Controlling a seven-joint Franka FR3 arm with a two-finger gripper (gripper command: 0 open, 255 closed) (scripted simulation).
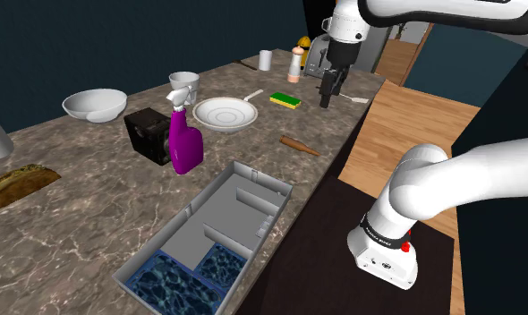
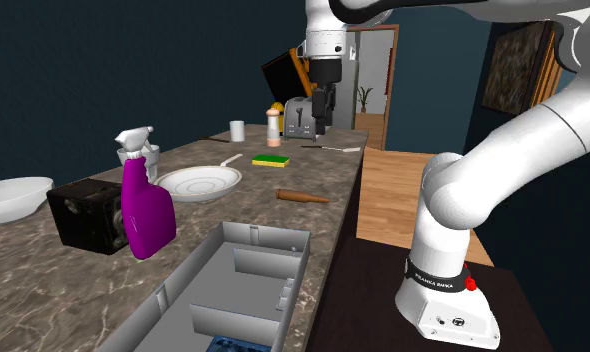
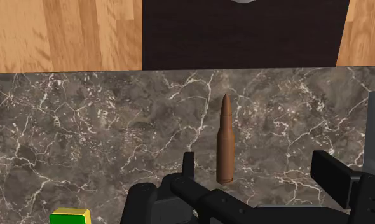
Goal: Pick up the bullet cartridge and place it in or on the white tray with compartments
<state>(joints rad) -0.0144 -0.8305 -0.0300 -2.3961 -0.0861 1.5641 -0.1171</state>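
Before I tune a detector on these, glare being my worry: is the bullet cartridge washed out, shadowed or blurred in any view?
Wrist view: the cartridge is crisp, evenly lit brown, without glare or visible shadow on the marbled counter. Shoulder view: dimmer, it reads small yet distinct. Second exterior view: likewise; the brightest patch is the white robot arm.

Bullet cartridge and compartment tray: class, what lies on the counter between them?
Nothing: the shoulder view shows bare marbled counter between the brown cartridge and the grey tray.
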